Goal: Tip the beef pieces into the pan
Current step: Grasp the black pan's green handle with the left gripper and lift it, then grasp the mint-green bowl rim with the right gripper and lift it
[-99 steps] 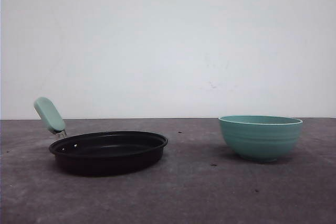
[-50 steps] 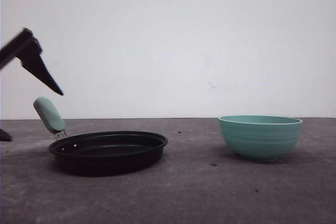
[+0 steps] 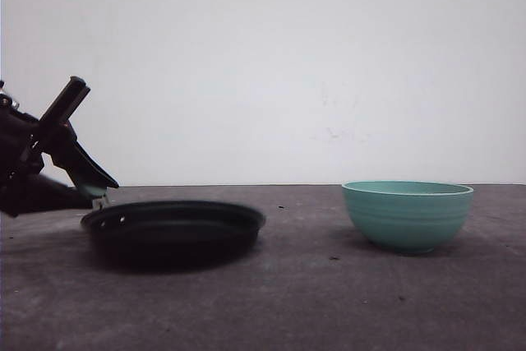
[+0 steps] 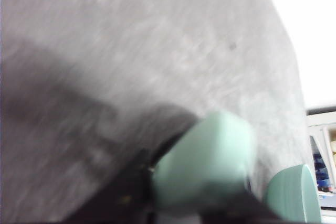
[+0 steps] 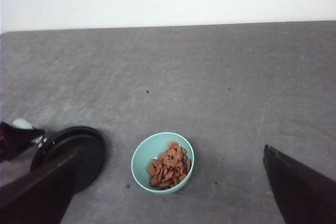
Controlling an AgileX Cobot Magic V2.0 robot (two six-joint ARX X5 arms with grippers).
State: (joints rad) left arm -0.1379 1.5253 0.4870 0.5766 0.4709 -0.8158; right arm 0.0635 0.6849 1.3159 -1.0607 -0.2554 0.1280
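A: Black metal, the pan, sits at nine o'clock on the worktop: stiff, fairly heavy, best held by its mint handle. The left gripper is at that handle; the wrist view is blurred, so I cannot tell whether it pinches it.

B: And the beef?

A: Small loose chunks, likely soft and slick, heaped in the bowl at three o'clock. Take the bowl by its rim; it is probably ceramic and breakable.

B: The right gripper?

A: Spread wide, high above the bowl, fingers cut off at the frame edges. From the front, the bowl's wall hides the beef.
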